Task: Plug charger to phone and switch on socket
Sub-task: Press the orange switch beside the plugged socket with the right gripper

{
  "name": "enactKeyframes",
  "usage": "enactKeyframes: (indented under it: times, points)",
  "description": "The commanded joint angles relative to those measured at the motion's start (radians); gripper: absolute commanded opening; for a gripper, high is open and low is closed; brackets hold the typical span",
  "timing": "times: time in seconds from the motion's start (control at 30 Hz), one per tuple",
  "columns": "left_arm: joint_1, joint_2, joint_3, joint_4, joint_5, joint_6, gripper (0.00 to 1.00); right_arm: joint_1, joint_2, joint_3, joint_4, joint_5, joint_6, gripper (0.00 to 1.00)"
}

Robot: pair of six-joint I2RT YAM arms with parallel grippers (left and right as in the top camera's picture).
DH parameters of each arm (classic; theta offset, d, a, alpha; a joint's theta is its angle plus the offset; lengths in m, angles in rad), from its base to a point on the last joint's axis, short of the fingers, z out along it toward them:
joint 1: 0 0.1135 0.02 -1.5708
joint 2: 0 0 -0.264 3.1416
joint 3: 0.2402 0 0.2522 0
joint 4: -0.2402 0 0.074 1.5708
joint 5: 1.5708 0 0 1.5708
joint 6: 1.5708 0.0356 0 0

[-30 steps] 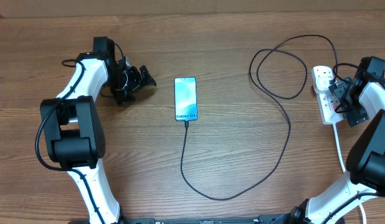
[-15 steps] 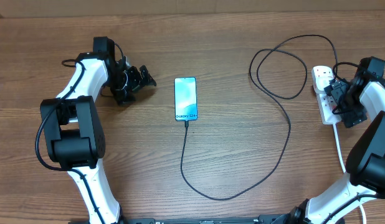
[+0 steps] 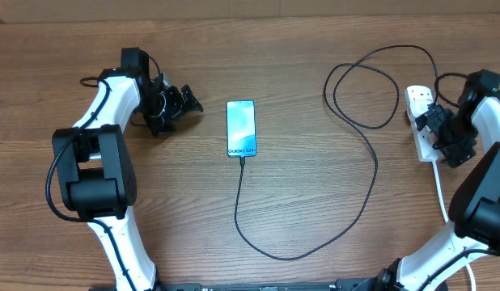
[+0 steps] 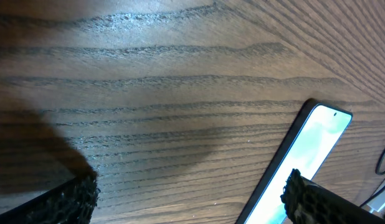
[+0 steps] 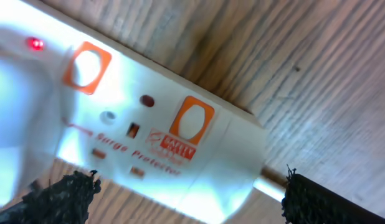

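Wood-grain bench [image 3: 315, 48], overhead first: over the last second the right arm [image 3: 486, 113] has nudged its jaws slightly further in over the socket [image 3: 417, 98]. Nothing else moved. Mid-bench lies the phone [image 3: 241, 128], screen lit, with the charger [image 3: 371, 162] tip at its lower end; looks seated. Its cable loops right toward the socket. Well left of the phone, the left arm [image 3: 112, 93] sits idle.

Left wrist: jaws spread wide, only bare wood between them. The phone [image 4: 304, 155] is ahead on the right of the view.

Right wrist: jaws open too, fingertips [image 5: 65, 193] at both lower corners, socket [image 5: 149, 124] close below. One red lamp [image 5: 35, 43] is lit toward one end. An orange-framed switch [image 5: 194, 119] sits near centre of view, and the small lamp [image 5: 147, 100] beside it looks dark.

My read: phone end is done, and the right arm is lining up on a switch. Can't tell whether the charger's own outlet is live yet.
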Motion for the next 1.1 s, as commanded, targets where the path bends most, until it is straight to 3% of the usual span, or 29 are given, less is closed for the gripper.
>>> enactKeyframes:
  times: [0.0, 1.07]
  points:
    - [0.006, 0.058, -0.039, 0.006, -0.115, 0.001, 1.00, -0.006, 0.007, 0.072, -0.032, 0.026, -0.118, 1.00]
    - [0.006, 0.058, -0.039, 0.006, -0.115, 0.001, 1.00, -0.006, 0.010, 0.072, 0.046, 0.060, -0.118, 1.00]
